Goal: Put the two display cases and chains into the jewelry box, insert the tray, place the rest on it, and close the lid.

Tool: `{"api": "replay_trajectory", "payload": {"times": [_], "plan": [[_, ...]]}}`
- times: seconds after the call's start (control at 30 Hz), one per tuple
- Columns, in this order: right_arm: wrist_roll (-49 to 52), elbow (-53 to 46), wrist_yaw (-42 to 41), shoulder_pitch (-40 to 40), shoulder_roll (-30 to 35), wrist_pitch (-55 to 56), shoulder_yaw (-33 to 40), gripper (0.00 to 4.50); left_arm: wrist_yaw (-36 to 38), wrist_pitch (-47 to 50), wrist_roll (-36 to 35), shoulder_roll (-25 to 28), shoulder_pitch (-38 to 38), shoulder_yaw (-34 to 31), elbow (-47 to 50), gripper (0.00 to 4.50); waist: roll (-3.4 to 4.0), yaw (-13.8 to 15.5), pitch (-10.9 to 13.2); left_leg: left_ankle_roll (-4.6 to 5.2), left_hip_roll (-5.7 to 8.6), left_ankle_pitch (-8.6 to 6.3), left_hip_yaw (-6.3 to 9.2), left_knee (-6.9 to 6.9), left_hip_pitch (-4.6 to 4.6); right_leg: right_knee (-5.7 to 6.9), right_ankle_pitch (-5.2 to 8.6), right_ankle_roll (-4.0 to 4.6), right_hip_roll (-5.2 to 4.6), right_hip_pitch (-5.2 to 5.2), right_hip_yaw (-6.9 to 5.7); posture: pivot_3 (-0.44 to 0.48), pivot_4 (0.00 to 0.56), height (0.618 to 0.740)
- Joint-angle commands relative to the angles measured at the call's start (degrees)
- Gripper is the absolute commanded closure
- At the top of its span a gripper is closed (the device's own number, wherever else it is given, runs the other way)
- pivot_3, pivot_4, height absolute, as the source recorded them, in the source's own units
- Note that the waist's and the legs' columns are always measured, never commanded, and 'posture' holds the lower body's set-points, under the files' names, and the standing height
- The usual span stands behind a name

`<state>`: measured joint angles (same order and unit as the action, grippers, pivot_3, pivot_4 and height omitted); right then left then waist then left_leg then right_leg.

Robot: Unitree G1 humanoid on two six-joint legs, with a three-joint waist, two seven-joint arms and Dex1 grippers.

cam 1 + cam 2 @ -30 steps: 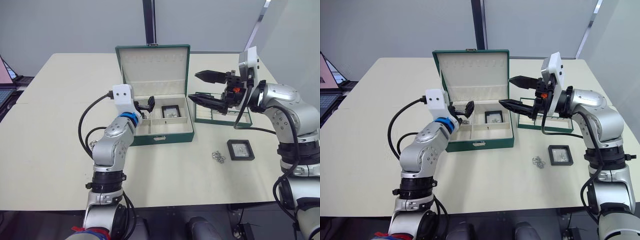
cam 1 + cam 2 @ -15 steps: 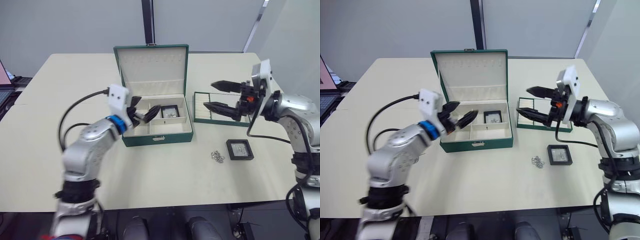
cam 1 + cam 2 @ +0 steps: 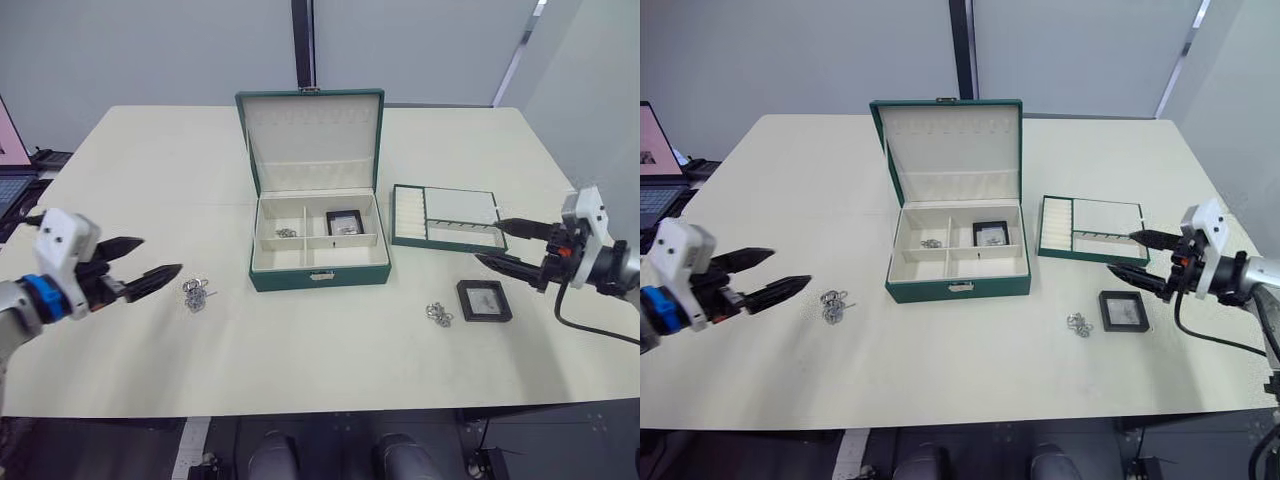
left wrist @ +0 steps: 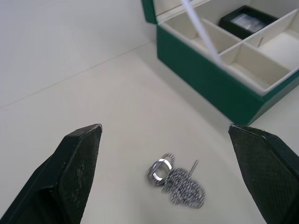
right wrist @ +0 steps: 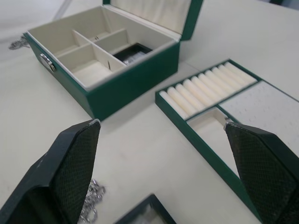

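The jewelry box (image 3: 318, 277) stands mid-table with its lid (image 3: 310, 135) upright. Inside lie one display case (image 3: 345, 222) in the rear right compartment and a chain (image 3: 286, 233) in the rear left one. The other display case (image 3: 484, 300) rests on the table to the right, with a chain (image 3: 437, 313) beside it. A further chain (image 3: 194, 294) lies left of the box. The tray (image 3: 445, 241) sits right of the box. My left gripper (image 3: 160, 255) is open, just left of that left chain (image 4: 177, 179). My right gripper (image 3: 488, 240) is open over the tray's front right corner.
A laptop (image 3: 655, 165) sits on a side table beyond the table's left edge. A wall with a dark vertical post (image 3: 303, 45) rises behind the table's far edge.
Both arms have drawn back from the box, the left far out to the left, the right out to the right. A chain now shows in the box's rear left compartment.
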<state>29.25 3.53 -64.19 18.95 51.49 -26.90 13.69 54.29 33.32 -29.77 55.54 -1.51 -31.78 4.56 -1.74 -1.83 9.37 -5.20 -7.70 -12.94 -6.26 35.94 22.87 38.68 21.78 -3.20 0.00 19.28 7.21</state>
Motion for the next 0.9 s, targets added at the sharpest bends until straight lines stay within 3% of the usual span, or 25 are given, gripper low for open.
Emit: {"api": "replay_trajectory", "payload": {"times": [0.03,0.3,0.9], "plan": [[-1.2,2.0,-1.0,-1.2,1.1,3.7,2.2,0.00,2.3,-4.6,1.7,2.6,0.6,-3.6,-3.9,0.02,0.01,0.0,0.0,0.00,0.00,0.00,0.00,0.00,0.00,0.00,0.00,0.00,0.00,0.00,0.00,0.000,0.150,0.740],[-3.6,8.3,-1.2,-2.4,0.6,8.7,2.1,0.00,3.3,-8.9,3.4,3.7,-0.2,-4.5,-11.8,0.02,0.03,-0.1,0.0,0.00,-0.01,0.00,-0.03,-0.01,0.00,0.02,0.00,0.00,0.00,0.03,0.01,0.000,0.150,0.740],[-4.4,10.7,-0.8,-1.5,0.4,11.4,1.4,0.00,2.8,-8.2,3.2,2.8,-0.9,-2.5,-11.1,0.02,0.03,0.0,0.0,0.00,-0.01,0.00,-0.03,0.02,-0.01,0.08,0.00,0.00,0.00,0.02,0.01,0.000,0.150,0.740]]}}
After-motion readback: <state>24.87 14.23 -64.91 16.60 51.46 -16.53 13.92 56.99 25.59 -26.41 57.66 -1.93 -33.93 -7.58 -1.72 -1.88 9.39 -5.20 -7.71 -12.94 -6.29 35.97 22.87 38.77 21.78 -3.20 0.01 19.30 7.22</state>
